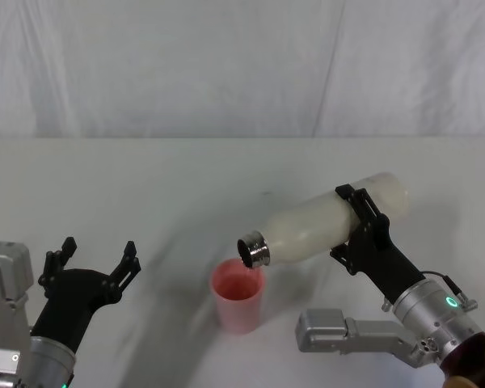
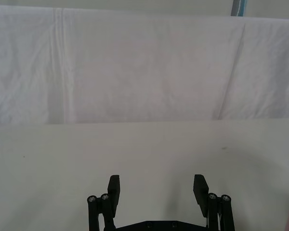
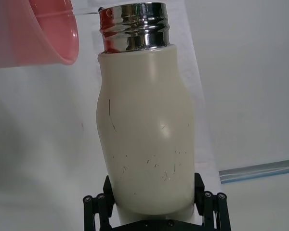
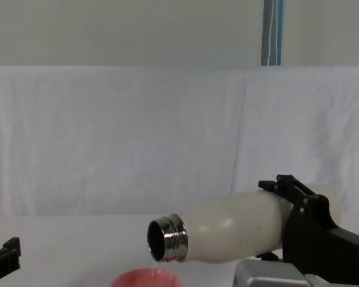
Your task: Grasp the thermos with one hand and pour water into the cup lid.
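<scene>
One thermos (image 1: 327, 224), clamped in the right gripper (image 1: 360, 228), tipped mouth-down over the cup lid (image 1: 239, 295); pouring underway, righting left; left gripper (image 1: 89, 263) held open beside the cup lid

The tall cream-white thermos with a steel threaded neck (image 1: 323, 224) lies tilted in the right pincer (image 1: 357, 226), its neck directly above the small salmon-pink cup lid (image 1: 240, 294) standing on the white counter (image 1: 170, 186); the left pincer (image 1: 89, 257) hovers well apart, to the cup's left
</scene>
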Motion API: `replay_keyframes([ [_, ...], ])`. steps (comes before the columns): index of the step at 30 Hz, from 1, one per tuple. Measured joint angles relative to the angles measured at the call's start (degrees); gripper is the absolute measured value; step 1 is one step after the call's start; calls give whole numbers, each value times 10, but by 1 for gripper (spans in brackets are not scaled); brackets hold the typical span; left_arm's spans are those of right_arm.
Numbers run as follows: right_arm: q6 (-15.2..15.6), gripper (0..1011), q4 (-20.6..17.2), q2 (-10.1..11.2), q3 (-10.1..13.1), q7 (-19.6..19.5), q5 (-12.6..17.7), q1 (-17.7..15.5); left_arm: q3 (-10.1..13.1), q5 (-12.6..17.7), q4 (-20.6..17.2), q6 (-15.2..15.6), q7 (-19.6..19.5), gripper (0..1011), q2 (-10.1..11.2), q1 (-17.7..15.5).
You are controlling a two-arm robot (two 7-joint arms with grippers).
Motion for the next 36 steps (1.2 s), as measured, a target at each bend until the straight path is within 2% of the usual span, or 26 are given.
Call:
replay_keyframes([
  [12,-13,969,-7,-6,11,10,33,-6,0,0,0,0,0,1001,0,0],
  [18,-24,969,-15,-11,25,22,66,-12,0,0,0,0,0,1001,0,0],
  [24,-41,968,-28,-23,52,42,129,-26,0,0,0,0,0,1001,0,0],
  [25,-41,969,-28,-23,52,42,129,-26,0,0,0,0,0,1001,0,0],
  [28,-50,969,-35,-30,68,54,163,-34,0,0,0,0,0,1001,0,0],
  [29,-50,969,-35,-30,68,54,163,-34,0,0,0,0,0,1001,0,0],
  [31,-60,969,-40,-34,81,65,194,-40,0,0,0,0,0,1001,0,0],
  [34,-66,969,-43,-38,92,74,217,-45,0,0,0,0,0,1001,0,0],
  [35,-71,969,-45,-42,100,81,237,-48,0,0,0,0,0,1001,0,0],
  [36,-72,969,-46,-43,103,84,245,-50,0,0,0,0,0,1001,0,0],
])
